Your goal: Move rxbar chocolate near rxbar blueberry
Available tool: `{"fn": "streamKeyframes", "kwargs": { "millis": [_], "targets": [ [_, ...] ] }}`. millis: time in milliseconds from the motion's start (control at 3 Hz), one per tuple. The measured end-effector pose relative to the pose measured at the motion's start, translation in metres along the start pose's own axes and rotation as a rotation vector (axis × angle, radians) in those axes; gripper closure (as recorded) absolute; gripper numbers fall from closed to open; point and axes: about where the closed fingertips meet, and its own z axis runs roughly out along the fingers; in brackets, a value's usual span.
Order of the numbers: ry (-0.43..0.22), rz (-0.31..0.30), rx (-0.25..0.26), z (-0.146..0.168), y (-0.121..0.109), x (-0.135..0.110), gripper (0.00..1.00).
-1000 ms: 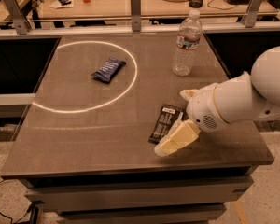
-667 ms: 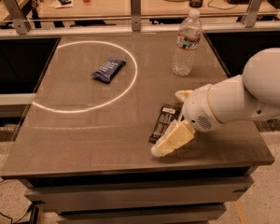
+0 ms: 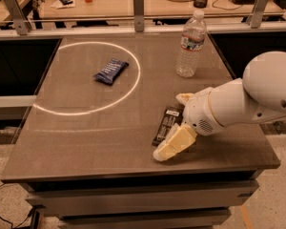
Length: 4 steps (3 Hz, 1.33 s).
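The table [image 3: 86, 142] carries one rxbar chocolate [image 3: 166, 123] near its front right, one rxbar blueberry [image 3: 111, 71] well apart inside one white ring [image 3: 133, 82], and one water bottle [image 3: 191, 44] at rear right. The single gripper [image 3: 170, 126] sits low over the rxbar chocolate, fingers spread wide, one at each end of the wrapper. Whether either finger touches the wrapper cannot be determined, and nothing is clamped.
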Motion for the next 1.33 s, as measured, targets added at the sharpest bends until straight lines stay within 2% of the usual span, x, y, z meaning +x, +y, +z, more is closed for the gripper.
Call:
{"fn": "streamKeyframes", "kwargs": {
  "millis": [333, 1333],
  "targets": [
    [0.006, -0.006, -0.002, 0.0022, -0.0008, 0.0032, 0.19],
    [0.006, -0.012, -0.007, -0.0019, -0.0014, -0.0017, 0.89]
  ]
}}
